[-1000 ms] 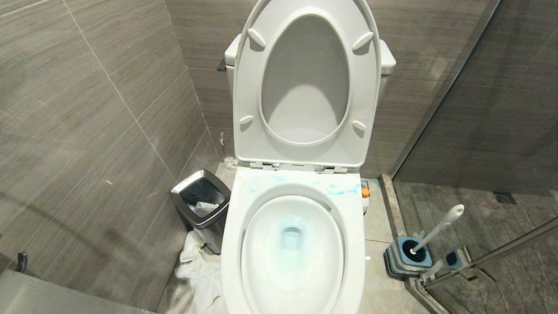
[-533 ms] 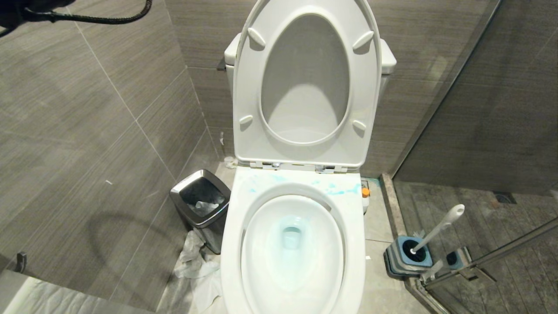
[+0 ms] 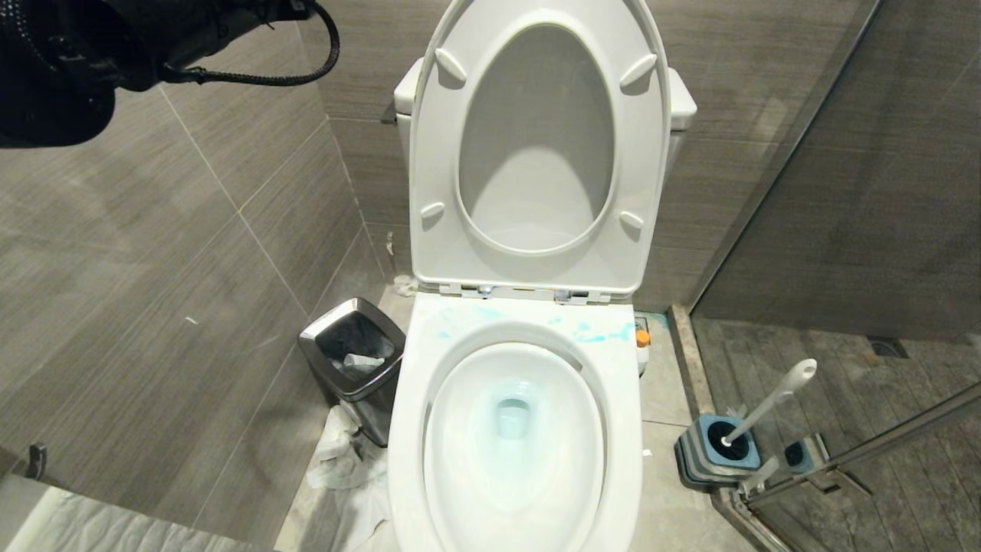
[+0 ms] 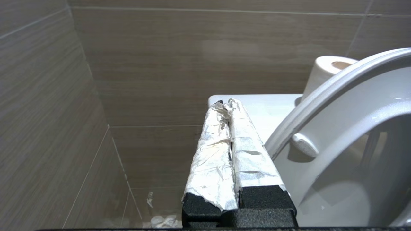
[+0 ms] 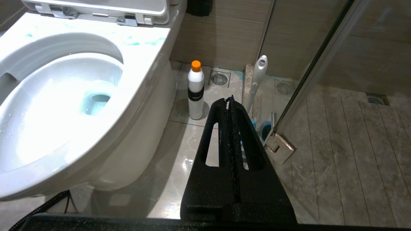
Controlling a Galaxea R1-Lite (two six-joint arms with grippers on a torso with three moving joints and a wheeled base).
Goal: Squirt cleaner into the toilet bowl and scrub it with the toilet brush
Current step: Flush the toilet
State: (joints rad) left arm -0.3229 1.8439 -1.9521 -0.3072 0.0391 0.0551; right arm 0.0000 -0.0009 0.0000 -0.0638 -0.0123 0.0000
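Toilet bowl (image 3: 515,429) has seat and lid up, blue smears on its back rim. Beside its right rear stands the cleaner (image 5: 196,90); the toilet brush (image 3: 770,401) sits in its holder further right. Waste bin (image 3: 352,360) stands left. Left gripper (image 4: 224,106), fingers together, empty, has come down beside the lid; right gripper (image 5: 228,101) is closed too.

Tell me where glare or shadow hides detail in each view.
Head view: the left arm is a near-black mass at the upper left; the toilet bowl basin is bright. Left wrist view: the foil-wrapped left tool glints. Right wrist view: the basin blows out white; the floor shows a small reflection.
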